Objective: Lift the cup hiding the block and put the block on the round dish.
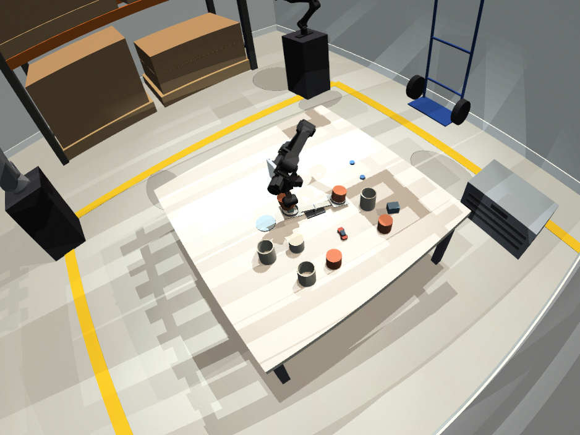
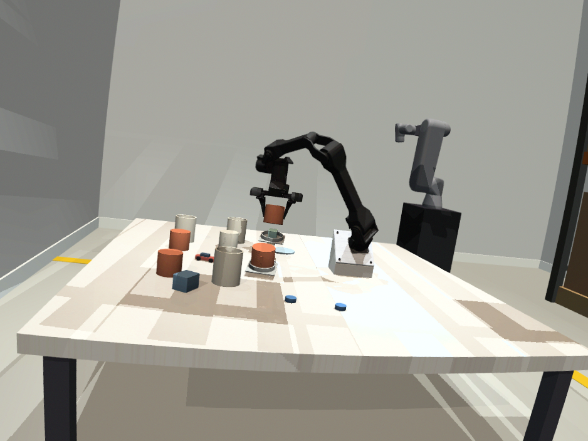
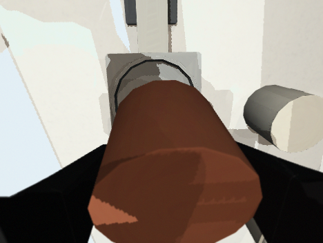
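Note:
My gripper is shut on an orange-red cup, held upright or nearly so above one end of the balance. A small grey-green block sits in the ring on that end, below the cup; the cup hides it in the wrist view. The identical other cup stands on the balance's opposite end. The pale blue round dish lies beside the end under my gripper, with nothing visible on it.
A short cream-topped cylinder and a grey open cup stand near the dish. Other grey cups, red cylinders, a toy car and a dark blue block stand farther away.

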Robot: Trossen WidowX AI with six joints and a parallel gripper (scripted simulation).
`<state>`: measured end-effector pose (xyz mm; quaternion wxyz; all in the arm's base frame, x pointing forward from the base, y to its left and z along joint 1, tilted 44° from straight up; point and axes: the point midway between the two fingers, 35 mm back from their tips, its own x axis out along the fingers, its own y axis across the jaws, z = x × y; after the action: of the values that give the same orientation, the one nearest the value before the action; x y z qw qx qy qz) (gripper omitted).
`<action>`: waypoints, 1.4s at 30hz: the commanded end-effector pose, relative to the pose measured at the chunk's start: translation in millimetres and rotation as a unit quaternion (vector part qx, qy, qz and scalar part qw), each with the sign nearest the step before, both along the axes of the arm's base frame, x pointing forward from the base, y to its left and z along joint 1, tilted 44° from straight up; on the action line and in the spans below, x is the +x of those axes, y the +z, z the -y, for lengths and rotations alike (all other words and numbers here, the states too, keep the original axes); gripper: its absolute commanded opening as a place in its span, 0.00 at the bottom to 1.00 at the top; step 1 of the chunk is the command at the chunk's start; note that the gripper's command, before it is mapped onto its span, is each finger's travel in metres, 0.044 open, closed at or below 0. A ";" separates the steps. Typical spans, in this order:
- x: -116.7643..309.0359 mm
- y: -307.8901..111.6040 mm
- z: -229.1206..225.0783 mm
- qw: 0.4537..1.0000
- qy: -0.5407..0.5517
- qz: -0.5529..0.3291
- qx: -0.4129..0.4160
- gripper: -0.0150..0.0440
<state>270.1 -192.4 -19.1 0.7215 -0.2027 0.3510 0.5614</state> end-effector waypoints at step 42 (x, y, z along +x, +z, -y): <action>-6.8 20.8 15.4 1.000 0.000 0.000 0.001 0.25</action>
<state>263.2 -207.2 1.8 0.7211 -0.2014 0.3503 0.5629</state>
